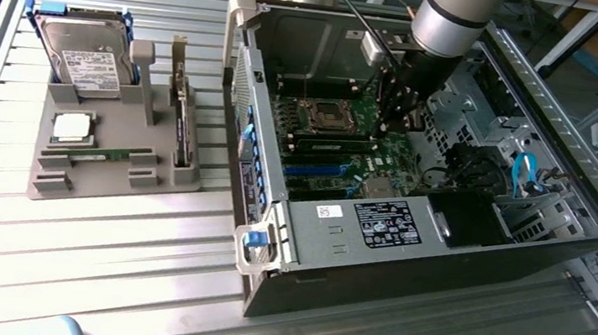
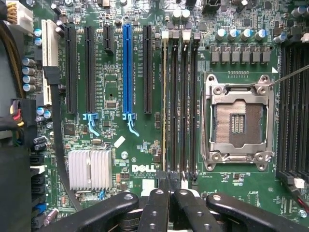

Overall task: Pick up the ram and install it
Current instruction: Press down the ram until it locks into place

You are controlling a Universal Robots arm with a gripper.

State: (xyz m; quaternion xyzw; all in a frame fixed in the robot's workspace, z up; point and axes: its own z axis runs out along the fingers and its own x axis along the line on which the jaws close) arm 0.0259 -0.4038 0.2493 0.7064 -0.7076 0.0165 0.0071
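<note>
Your arm reaches steeply down into the open computer case (image 1: 268, 240), gripper (image 2: 166, 186) just above the motherboard (image 2: 116, 87). Its fingers (image 2: 157, 205) are pressed together. The ram (image 2: 164, 101) stands edge-on in a slot beside the empty processor socket (image 2: 237, 123).

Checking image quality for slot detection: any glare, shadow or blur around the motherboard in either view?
Exterior view: the case interior is dim, the motherboard shadowed under the arm, and the slatted table is brightly lit. Wrist view: evenly lit and sharp, mild glare on the CPU socket frame; the end effector looks dark.
</note>
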